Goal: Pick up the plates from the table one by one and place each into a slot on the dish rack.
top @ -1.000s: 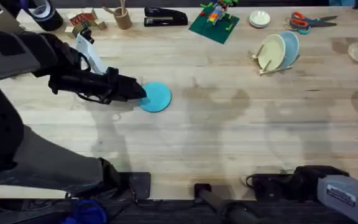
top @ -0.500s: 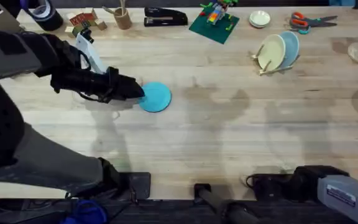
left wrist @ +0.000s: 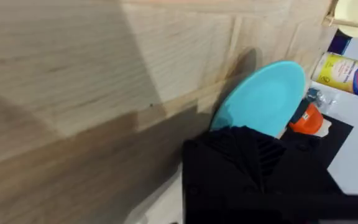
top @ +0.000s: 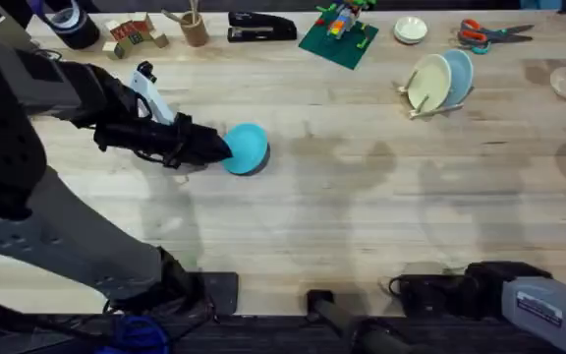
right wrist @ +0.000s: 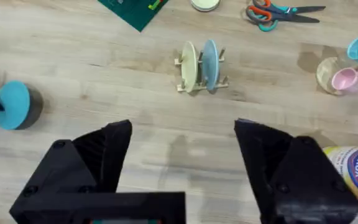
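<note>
Turquoise-blue round plate (top: 247, 149) sits left of centre on the light wooden plank table (top: 362, 216) in the overhead view, its near edge pinched by the black left gripper (top: 220, 147), fingers pressed onto it. Half a second ago the plate lay flat as a full disc; now it looks narrower and tilted, one edge raised off the wood, and the arm has shifted slightly rightward. Far to the right, the small light-wood dish rack (top: 438, 98) holds a cream plate (top: 428, 84) and a pale blue plate (top: 457, 77) upright, side by side.

From the left wrist, the turquoise plate (left wrist: 263, 99) rises tilted above the tabletop (left wrist: 73, 74), throwing a dark shadow, with the gripper's black fingers (left wrist: 247, 155) closed on its edge.

From the right wrist, the right gripper (right wrist: 182, 155) hangs spread wide and empty over the table, the rack (right wrist: 201, 84) beyond it and the turquoise plate (right wrist: 14, 104) far off.
</note>
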`<action>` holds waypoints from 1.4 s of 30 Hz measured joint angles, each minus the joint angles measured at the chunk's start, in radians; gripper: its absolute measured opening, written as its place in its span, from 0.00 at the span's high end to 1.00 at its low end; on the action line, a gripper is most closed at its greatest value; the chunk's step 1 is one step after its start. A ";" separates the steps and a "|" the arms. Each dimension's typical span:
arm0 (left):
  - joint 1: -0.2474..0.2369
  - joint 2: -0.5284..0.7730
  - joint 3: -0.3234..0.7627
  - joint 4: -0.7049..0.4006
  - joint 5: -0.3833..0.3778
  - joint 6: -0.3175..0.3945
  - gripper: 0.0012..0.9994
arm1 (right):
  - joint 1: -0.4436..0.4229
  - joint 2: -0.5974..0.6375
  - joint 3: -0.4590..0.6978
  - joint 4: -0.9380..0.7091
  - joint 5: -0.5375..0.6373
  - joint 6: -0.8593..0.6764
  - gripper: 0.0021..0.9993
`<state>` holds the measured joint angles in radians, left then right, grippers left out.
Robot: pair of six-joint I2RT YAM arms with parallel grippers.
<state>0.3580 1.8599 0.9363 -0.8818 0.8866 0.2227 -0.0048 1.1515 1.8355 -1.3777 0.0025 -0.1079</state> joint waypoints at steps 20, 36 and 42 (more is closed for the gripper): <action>0.000 0.000 0.000 0.004 0.000 -0.013 0.96 | 0.000 0.000 0.000 0.000 0.000 0.017 0.01; 0.000 0.000 0.000 0.010 0.001 -0.013 0.96 | 0.000 0.053 0.000 -0.075 -0.086 0.197 0.01; 0.000 0.000 0.000 0.011 0.002 -0.013 0.96 | 0.000 0.121 -0.025 -0.073 -0.172 0.210 0.00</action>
<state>0.3580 1.8599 0.9363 -0.8707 0.8883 0.2092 -0.0048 1.2725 1.8101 -1.4510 -0.1695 0.1020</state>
